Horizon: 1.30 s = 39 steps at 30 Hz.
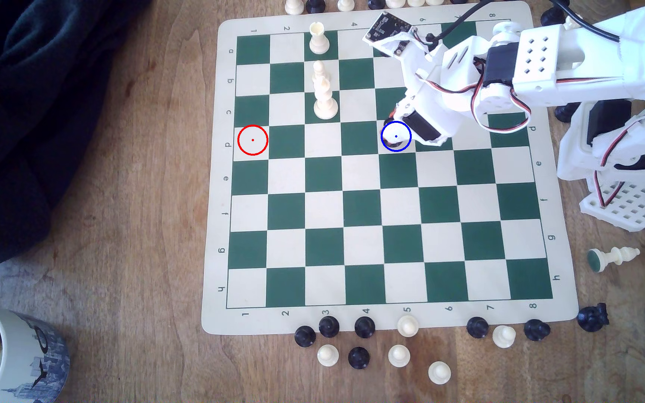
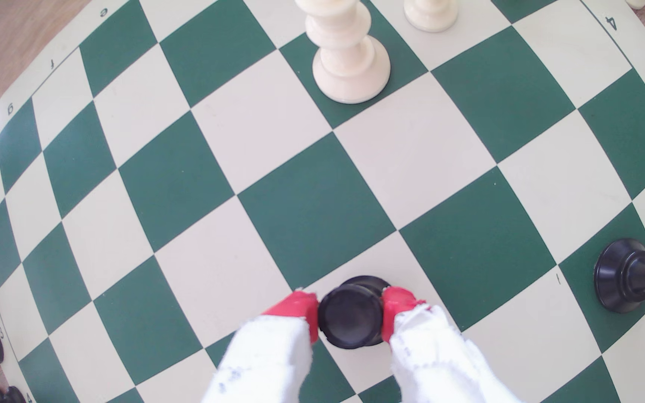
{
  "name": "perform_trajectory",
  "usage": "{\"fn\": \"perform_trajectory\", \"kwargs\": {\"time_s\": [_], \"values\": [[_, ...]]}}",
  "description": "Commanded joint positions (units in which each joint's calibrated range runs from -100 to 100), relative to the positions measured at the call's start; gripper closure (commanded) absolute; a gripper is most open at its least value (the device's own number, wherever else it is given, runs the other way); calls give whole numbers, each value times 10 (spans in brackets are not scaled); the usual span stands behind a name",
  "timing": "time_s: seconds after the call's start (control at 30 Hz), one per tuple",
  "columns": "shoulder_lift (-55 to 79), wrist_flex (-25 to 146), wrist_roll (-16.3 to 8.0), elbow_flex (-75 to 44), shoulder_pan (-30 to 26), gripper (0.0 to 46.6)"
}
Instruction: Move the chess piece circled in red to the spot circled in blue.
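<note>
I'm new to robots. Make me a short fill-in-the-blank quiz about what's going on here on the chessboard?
1. The gripper is shut on a ____ chess piece.
2. Its fingertips are coloured ____.
3. The gripper is at the spot ringed in ____.
4. The square inside the red ring holds ____ piece.

Missing words: black; red; blue; no
</note>
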Motion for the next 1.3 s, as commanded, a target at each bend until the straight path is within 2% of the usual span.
{"fn": "perform_trajectory", "kwargs": {"time_s": [0.0, 0.13, 0.2, 0.37, 0.6, 0.77, 0.83, 1.03, 1.07, 1.2, 1.23, 1.27], "values": [[1, -2, 3, -1, 1, 461], [-2, -2, 0, -2, 5, 339], [-10, 3, 0, -6, 11, 295], [-63, 52, 2, -20, 19, 247], [-156, 132, 5, -14, -6, 242], [-260, 93, 6, 76, -42, 272], [-287, 79, 13, 98, -53, 292], [-424, -33, 35, 179, -70, 314], [-457, -105, 49, 216, -74, 356], [-495, -321, 88, 303, -74, 433], [-502, -369, 97, 311, -72, 464], [-507, -398, 97, 313, -70, 464]]}}
